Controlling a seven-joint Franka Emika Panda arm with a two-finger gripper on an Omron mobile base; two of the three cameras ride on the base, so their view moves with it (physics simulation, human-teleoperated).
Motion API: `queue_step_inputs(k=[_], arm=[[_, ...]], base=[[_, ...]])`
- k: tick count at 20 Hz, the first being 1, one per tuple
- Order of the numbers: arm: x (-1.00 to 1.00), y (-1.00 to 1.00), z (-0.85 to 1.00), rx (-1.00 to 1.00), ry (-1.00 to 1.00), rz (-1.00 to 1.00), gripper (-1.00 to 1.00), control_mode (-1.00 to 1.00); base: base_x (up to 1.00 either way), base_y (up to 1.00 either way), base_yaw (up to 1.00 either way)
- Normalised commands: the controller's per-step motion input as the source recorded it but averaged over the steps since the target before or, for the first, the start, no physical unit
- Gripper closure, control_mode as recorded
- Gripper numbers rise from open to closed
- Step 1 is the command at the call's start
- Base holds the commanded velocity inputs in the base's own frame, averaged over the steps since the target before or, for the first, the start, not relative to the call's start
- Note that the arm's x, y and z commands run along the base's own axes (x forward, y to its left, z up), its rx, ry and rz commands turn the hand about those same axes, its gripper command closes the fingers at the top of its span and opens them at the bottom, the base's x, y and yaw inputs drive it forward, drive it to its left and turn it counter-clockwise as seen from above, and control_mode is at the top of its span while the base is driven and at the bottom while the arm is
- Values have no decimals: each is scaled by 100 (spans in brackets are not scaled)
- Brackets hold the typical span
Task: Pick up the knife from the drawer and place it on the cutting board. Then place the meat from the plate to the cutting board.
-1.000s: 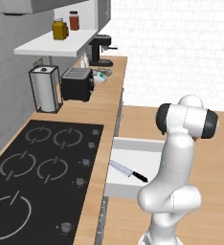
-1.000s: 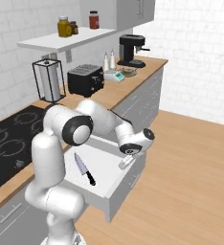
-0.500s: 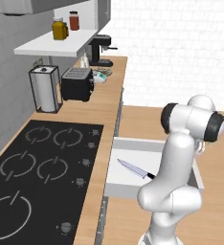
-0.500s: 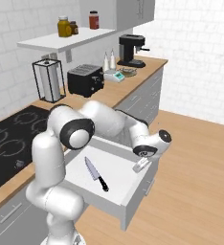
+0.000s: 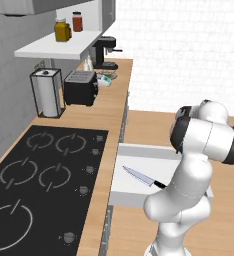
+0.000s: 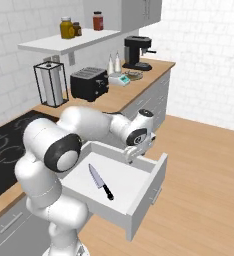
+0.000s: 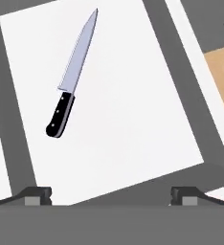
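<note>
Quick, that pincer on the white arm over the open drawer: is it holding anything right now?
Pincer: open, holding nothing; the black-handled chef's knife lies untouched in the white-grey drawer.

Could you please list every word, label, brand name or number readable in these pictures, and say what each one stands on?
None: no text can be read in any view.
Jars on the shelf: labels too blurred to read.
Kitchen scale: display too small to read.
Knife and drawer: unmarked.
</note>
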Motion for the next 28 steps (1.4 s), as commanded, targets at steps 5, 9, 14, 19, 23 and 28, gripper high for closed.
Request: queue_step_inputs(k=[5, 9, 14, 19, 23, 28], arm=[[25, 61, -18, 15, 6, -41, -100, -100], [0, 26, -13, 20, 6, -44, -100, -100], [-5, 17, -44, 5, 7, -30, -100, -100], [-3, 19, -71, 3, 5, -6, -100, -100], [-8, 27, -74, 2, 4, 0, -100, -100], [0, 35, -66, 1, 11, 0, -100, -100]], base=[[0, 0, 0], [0, 0, 0], [0, 0, 0], [0, 0, 0], [0, 0, 0], [0, 0, 0]])
